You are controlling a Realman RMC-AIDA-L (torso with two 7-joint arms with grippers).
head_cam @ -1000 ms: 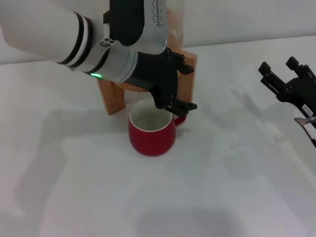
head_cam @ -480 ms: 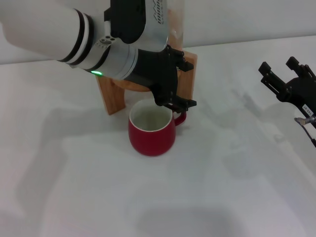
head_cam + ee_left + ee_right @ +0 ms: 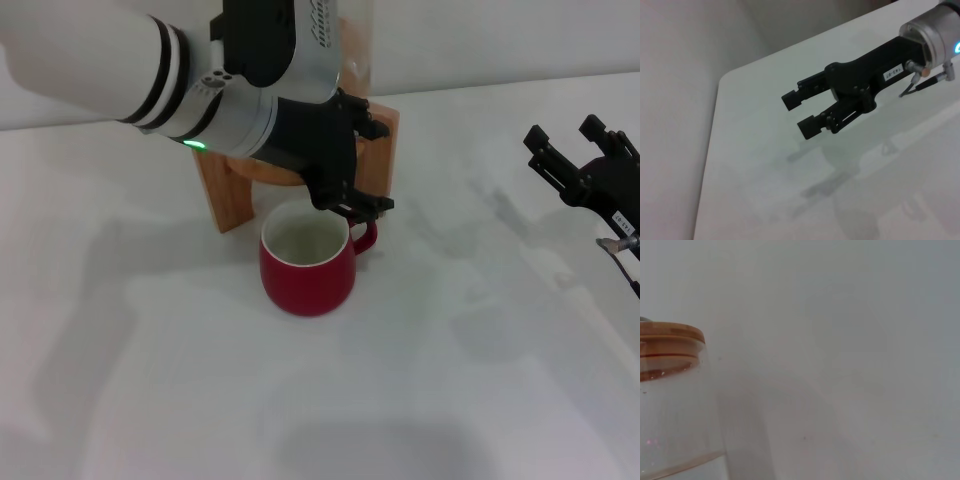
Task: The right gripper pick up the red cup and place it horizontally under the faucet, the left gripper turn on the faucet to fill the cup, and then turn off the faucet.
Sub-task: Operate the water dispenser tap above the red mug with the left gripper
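You see a clear glass jar (image 3: 675, 410) with a wooden lid (image 3: 671, 340) at one edge, some liquid low inside it, against a plain pale wall (image 3: 850, 340).

Small white label with tiny dark characters on the right gripper (image 3: 812, 111), too small to read. Lettering on the left gripper (image 3: 352, 190) wrist housing, illegible too.

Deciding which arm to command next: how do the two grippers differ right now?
The left gripper hangs over the red cup's handle side by the wooden stand; the right gripper sits apart at the table's right edge, open and empty. The left wrist shows green light, the right blue. Both have black fingers.
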